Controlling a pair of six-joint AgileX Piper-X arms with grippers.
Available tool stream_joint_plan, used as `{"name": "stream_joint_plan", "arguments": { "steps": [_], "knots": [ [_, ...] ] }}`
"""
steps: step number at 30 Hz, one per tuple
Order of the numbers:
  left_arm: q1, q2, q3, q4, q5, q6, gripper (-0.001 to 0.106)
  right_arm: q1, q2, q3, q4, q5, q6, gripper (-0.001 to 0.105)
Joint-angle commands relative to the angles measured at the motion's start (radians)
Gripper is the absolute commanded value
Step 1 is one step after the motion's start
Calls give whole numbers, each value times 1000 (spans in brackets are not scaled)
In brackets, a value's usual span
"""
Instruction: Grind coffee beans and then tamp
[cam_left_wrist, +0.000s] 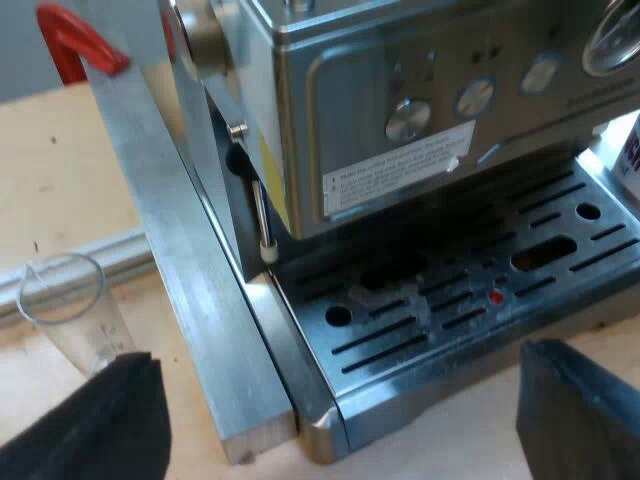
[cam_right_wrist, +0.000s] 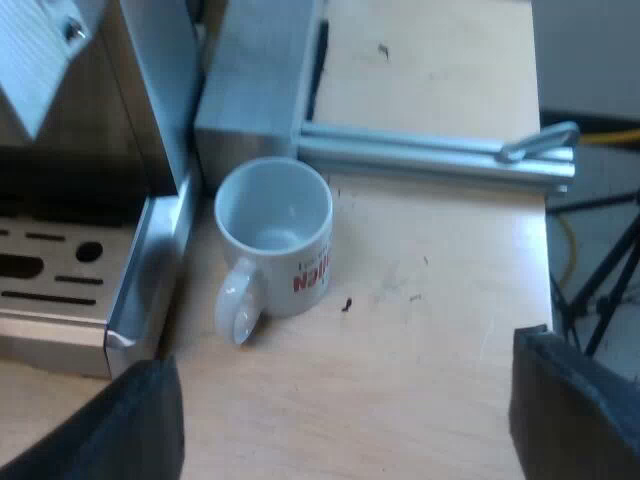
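Observation:
The espresso machine (cam_left_wrist: 430, 110) shows its steel front with round buttons, a white label and a slotted drip tray (cam_left_wrist: 470, 290). My left gripper (cam_left_wrist: 335, 425) hangs open above the tray's near corner, nothing between its black fingers. A clear measuring glass (cam_left_wrist: 70, 310) stands on the wooden table beside the machine, close to one left finger (cam_left_wrist: 95, 425). A white mug (cam_right_wrist: 275, 245) with red lettering stands upright and empty by the machine's side, next to the drip tray's edge (cam_right_wrist: 140, 290). My right gripper (cam_right_wrist: 345, 420) is open above the table near the mug, holding nothing.
An aluminium frame post (cam_left_wrist: 200, 300) stands against the machine's side, and a steam wand (cam_left_wrist: 262, 215) hangs there. A red clamp (cam_left_wrist: 75, 45) sits beyond the post. An aluminium rail (cam_right_wrist: 430, 155) lies behind the mug. The table's edge (cam_right_wrist: 548, 260) drops off near a tripod.

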Motion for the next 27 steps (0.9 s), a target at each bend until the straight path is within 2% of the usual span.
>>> {"name": "stream_joint_plan", "arguments": {
  "steps": [1, 4, 5, 9, 14, 22, 27],
  "knots": [
    [0, -50, -10, -7, -36, -11, 73, -1, -36, -3, 2, -8, -14, 69],
    [0, -88, -10, -7, -38, -11, 73, -1, -56, -3, 2, -8, -14, 69],
    [0, -120, -10, -7, -40, -11, 73, -1, -117, -3, 2, -8, -17, 69],
    [0, -193, -10, -7, -40, -11, 73, -1, -175, -3, 2, -10, -17, 69],
    [0, -239, -10, -7, -40, -8, 73, -1, -239, -3, 7, -75, -17, 69],
    [0, -335, -8, -4, -40, -2, 73, -1, -339, -3, 8, -77, 2, 69],
    [0, -393, 9, 42, -40, 21, 73, -1, -400, -3, 41, -77, 2, 69]
  ]
}}
